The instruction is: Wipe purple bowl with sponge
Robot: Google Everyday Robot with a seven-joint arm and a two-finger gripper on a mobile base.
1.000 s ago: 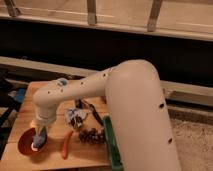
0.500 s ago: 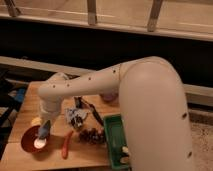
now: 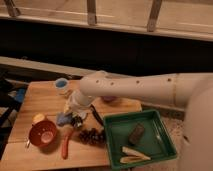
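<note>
Readable text: none on anything in view.
Gripper (image 3: 76,119): well above the table (image 3: 40,95), just beside the sponge (image 3: 62,119) and left of the tray (image 3: 107,142), fingers closed; no marking on it can be read.
Cup (image 3: 61,85): blue and white, too blurred to tell whether it carries any print.
</note>
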